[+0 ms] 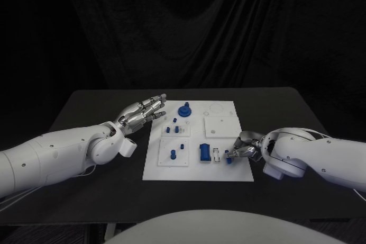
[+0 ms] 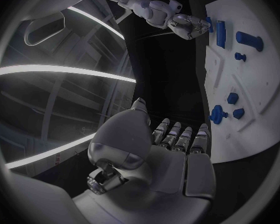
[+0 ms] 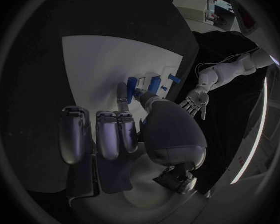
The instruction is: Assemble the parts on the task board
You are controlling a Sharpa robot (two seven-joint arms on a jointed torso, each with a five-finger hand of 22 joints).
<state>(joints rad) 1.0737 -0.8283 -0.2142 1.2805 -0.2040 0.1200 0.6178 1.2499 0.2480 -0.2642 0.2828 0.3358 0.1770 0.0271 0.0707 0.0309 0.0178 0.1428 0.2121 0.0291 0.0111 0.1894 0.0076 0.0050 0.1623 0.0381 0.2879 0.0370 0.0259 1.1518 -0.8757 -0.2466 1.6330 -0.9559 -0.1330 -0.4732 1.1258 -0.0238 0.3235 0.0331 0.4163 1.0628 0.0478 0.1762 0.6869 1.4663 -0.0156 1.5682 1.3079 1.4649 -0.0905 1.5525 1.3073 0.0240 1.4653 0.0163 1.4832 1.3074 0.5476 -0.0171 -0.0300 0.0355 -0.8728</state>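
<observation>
The white task board (image 1: 229, 170) lies in the middle of the black table. On it stand a round blue knob (image 1: 184, 110), two small blue pegs (image 1: 172, 129), a blue piece (image 1: 173, 153) in a square plate, and a long blue block (image 1: 206, 152). My right hand (image 1: 243, 147) is at the board's near right edge, beside the block. Its thumb and a finger (image 3: 122, 93) pinch a small blue part (image 3: 135, 89), and its other fingers are curled. My left hand (image 1: 143, 113) hovers off the board's far left side, holding nothing, fingers (image 2: 180, 137) stretched out.
One raised white square plate sits on the board's far right half. Bare black table (image 1: 91, 111) runs to the left and right of the board, with a dark curtain behind.
</observation>
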